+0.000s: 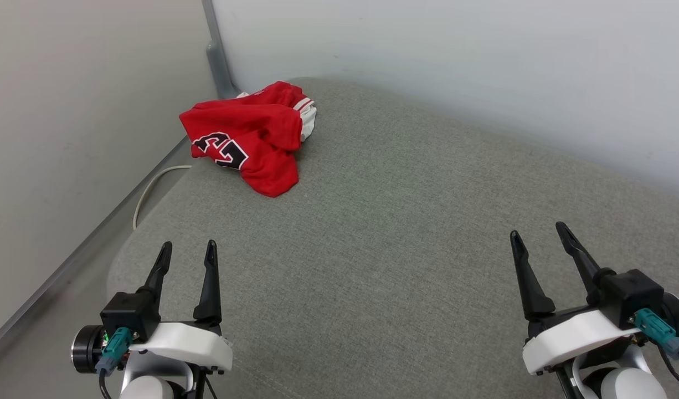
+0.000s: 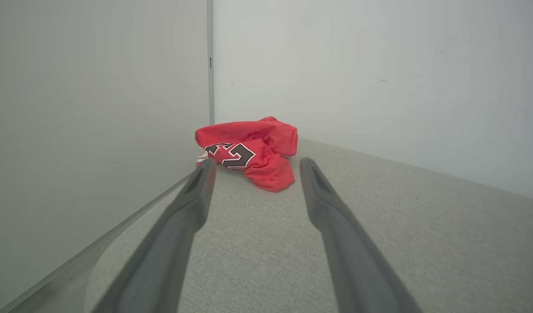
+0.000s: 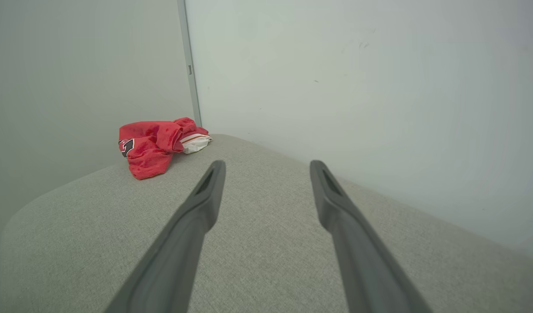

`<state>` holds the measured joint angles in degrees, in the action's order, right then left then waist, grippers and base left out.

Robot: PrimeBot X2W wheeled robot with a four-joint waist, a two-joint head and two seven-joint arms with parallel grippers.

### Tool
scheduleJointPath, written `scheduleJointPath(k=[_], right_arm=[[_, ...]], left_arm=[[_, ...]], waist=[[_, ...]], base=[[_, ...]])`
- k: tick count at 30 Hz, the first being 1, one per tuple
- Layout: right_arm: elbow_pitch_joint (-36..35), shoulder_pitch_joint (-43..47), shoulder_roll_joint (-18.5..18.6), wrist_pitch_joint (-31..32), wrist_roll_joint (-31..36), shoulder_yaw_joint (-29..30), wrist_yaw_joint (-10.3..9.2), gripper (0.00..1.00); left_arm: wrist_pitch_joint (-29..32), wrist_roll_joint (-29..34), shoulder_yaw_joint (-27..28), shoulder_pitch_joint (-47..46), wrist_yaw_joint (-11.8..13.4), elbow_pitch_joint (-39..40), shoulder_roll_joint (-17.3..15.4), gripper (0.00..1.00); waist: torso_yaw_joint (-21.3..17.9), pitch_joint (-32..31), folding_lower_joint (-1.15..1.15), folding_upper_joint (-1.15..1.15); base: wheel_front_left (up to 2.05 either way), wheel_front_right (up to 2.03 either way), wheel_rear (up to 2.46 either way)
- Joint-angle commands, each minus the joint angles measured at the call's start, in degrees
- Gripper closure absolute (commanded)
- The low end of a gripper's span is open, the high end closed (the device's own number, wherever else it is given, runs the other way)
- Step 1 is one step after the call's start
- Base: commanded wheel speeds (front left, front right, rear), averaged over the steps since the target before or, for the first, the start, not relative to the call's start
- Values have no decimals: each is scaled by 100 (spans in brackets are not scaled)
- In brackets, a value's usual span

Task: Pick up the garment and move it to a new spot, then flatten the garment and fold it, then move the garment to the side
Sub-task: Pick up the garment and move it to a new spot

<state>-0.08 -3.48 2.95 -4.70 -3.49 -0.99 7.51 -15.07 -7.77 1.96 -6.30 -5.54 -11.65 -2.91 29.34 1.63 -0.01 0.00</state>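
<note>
The garment is a red jersey with black white-outlined lettering and a bit of white striped sleeve, crumpled in a heap at the far left corner of a grey fabric surface. My left gripper stands open at the lower left, well short of the heap, nothing between its fingers. At the lower right my right gripper is open too, and empty. The left wrist view has the garment straight ahead beyond the left gripper. In the right wrist view the garment lies far to the left of the right gripper.
Pale walls meet in a corner right behind the heap, with a grey vertical strip between them. A white cable runs along the gap between the surface's left edge and the wall. The surface's rounded left corner is near my left gripper.
</note>
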Motion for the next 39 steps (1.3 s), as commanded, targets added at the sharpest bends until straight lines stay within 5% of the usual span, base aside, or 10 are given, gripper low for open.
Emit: scheduleJointPath(k=[1, 12, 21, 26, 39], right_arm=[[-17, -56, -12, -2, -22, -7, -4, 0], [-162, -240, -11, 124, 78, 16, -4, 0], [-623, -835, 110, 410, 453, -163, -5, 0], [-848, -1194, 179, 455, 567, -240, -5, 0], [-1128, -1946, 94, 307, 677, -452, -5, 0]], left_arm=[[-16, 4, 5, -42, -12, 16, 4, 0], [-16, -121, 145, -360, 46, 94, 4, 0], [-15, -602, 594, -1466, -49, -335, -69, 0], [271, -995, 763, -2414, -129, -1062, -504, 0], [2647, -2043, 893, -4410, -193, -2514, -2201, 0]], waist=[[26, 14, 1, 0], [-103, 429, 1, 0], [-748, 1644, 1, 0], [-1110, 2242, 1, 0], [-1861, 3589, 1, 0]], base=[[0, 0, 0], [0, 0, 0], [0, 0, 0], [0, 0, 0], [0, 0, 0]])
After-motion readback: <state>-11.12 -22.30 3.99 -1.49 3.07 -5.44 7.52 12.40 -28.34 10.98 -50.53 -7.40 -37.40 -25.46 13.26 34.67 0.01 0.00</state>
